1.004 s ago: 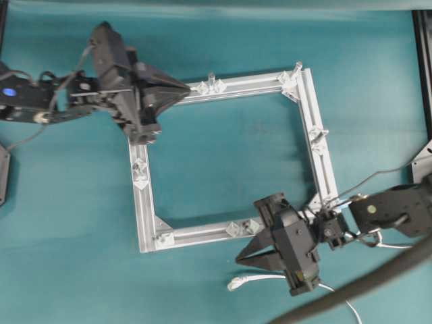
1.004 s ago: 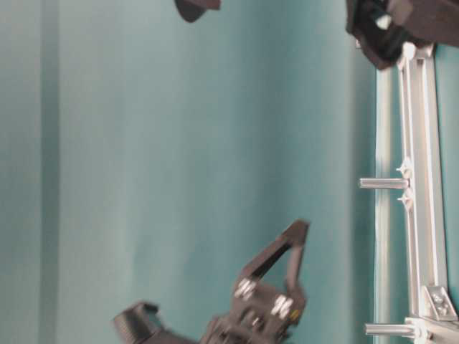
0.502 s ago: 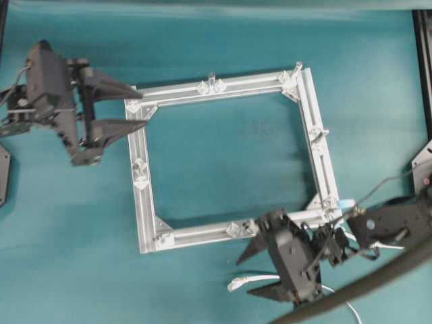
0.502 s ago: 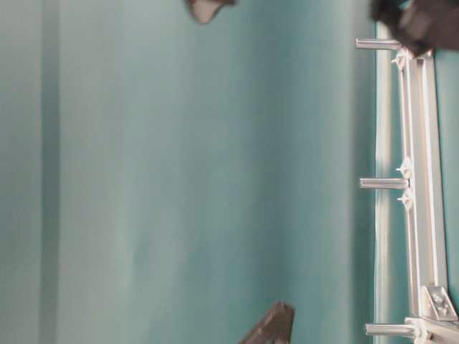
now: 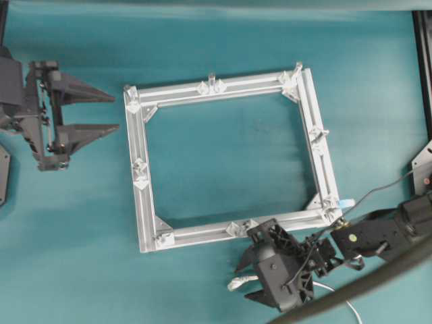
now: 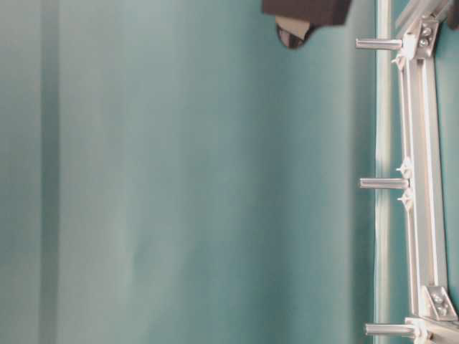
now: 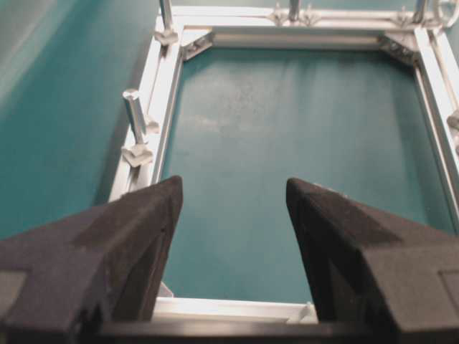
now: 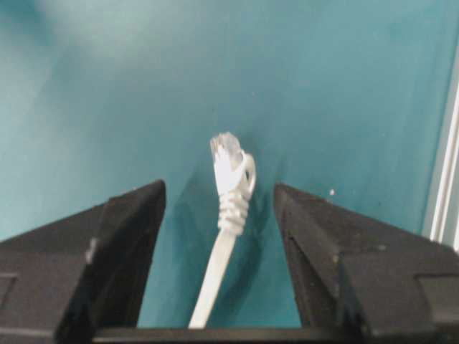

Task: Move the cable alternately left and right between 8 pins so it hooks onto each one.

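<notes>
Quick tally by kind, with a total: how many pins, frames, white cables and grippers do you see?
Pins: 8
Frame: 1
White cable: 1
Grippers: 2, the left gripper and the right gripper
Total: 12

You get even, soft light and faint shadows on the teal table. The right wrist view blurs toward its far edge, and the left gripper's fingers are out of focus.

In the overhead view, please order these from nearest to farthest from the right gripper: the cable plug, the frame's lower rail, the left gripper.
From the right gripper:
1. Cable plug, lying between its open fingers, below the frame.
2. Frame's lower rail, just above the gripper.
3. Left gripper, open, far across at the frame's upper left.
</notes>
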Robot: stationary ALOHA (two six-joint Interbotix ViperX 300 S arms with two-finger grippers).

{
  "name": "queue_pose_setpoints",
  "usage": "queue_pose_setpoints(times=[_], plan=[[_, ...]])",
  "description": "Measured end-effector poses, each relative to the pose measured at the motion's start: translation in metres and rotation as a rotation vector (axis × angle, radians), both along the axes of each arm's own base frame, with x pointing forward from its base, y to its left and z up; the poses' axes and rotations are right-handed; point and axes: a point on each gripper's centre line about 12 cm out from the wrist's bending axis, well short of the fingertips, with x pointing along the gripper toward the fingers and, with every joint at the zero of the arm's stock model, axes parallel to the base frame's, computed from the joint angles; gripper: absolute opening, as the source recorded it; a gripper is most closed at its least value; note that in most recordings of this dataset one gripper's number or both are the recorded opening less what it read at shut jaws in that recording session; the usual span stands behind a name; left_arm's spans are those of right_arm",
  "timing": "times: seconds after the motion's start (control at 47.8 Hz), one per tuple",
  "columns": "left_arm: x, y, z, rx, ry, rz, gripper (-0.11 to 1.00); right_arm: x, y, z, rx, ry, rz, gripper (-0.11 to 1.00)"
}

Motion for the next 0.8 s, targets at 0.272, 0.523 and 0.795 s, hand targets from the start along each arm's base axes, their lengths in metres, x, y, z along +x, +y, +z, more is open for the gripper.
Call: queue_pose_setpoints(times=[0.272,0.523,0.795], plan=[[-0.009,-0.002,-0.003,-0.006,0.021,-0.004,0.61,-0.001,0.001,-0.007,-0.029,0.05,0.002,0.13],[-0.009,-0.003,-0.005,-0.006,0.028,-0.005,0.61,0.0,0.002,-0.007,-0.027,0.064,-0.008,0.11],[-0.009,-0.004,-0.005,-0.008,0.03,-0.011,0.61,-0.009,-0.007,0.041,0.07,0.014,-0.089,0.11]])
